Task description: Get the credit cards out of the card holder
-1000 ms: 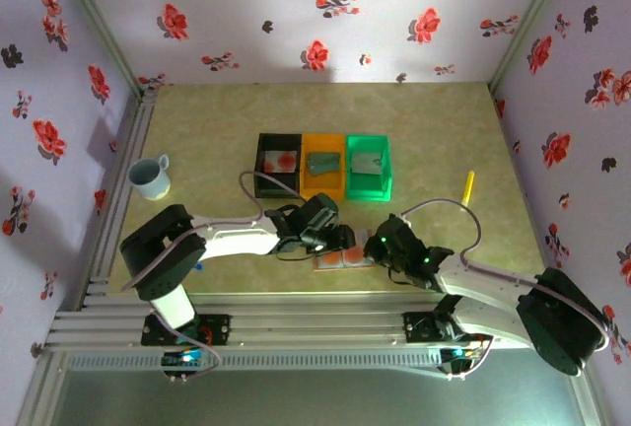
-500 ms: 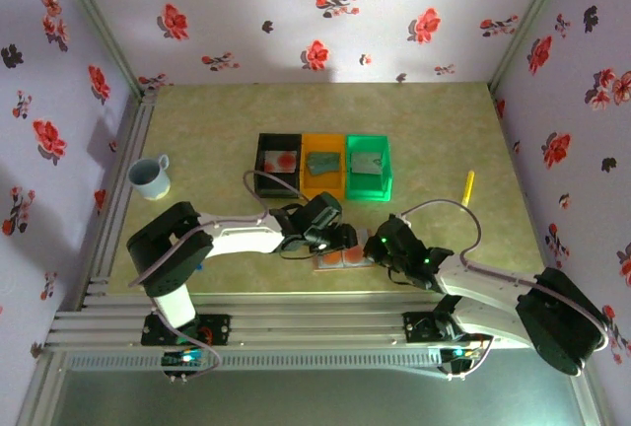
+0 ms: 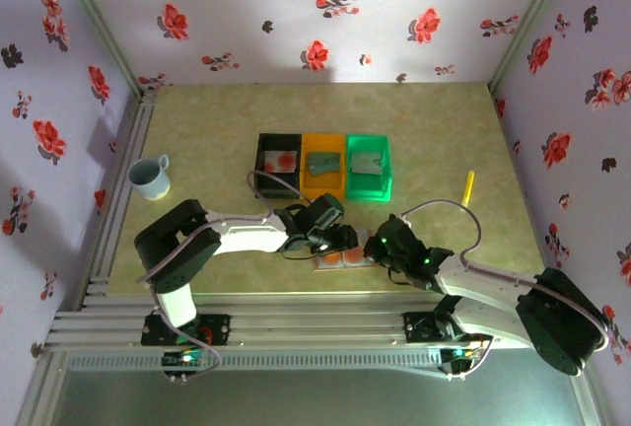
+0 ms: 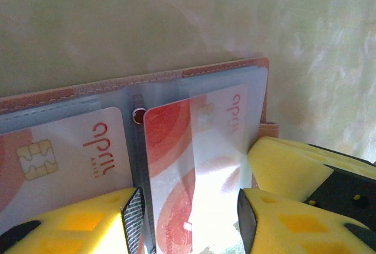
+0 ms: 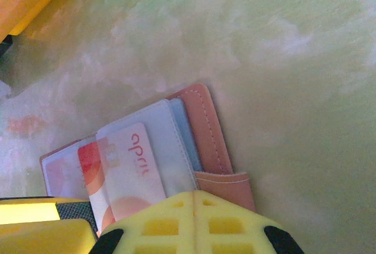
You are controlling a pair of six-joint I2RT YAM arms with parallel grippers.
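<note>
The card holder (image 3: 333,261) lies open near the table's front edge, pinkish-tan outside (image 5: 207,129) and blue-grey inside. In the left wrist view two pale credit cards with red-orange blotches sit in its sleeves, one left (image 4: 64,151) and one right (image 4: 176,148). My left gripper (image 4: 188,221) is open, its pads standing either side of the right card's near end. My right gripper (image 5: 197,210) is shut, its yellow fingertips resting on the holder's right flap. In the top view the left gripper (image 3: 340,241) and right gripper (image 3: 376,248) meet over the holder.
Black (image 3: 263,187), orange (image 3: 308,189) and green (image 3: 386,172) bins stand in a row behind the holder. The black one holds a red-blotched card (image 3: 281,161). A pale blue cup (image 3: 150,177) stands at the left, and a yellow pen (image 3: 468,186) lies at the right.
The left arm's elbow has swung a little to the right and its gripper has crept slightly toward the holder. The right arm has not moved.
</note>
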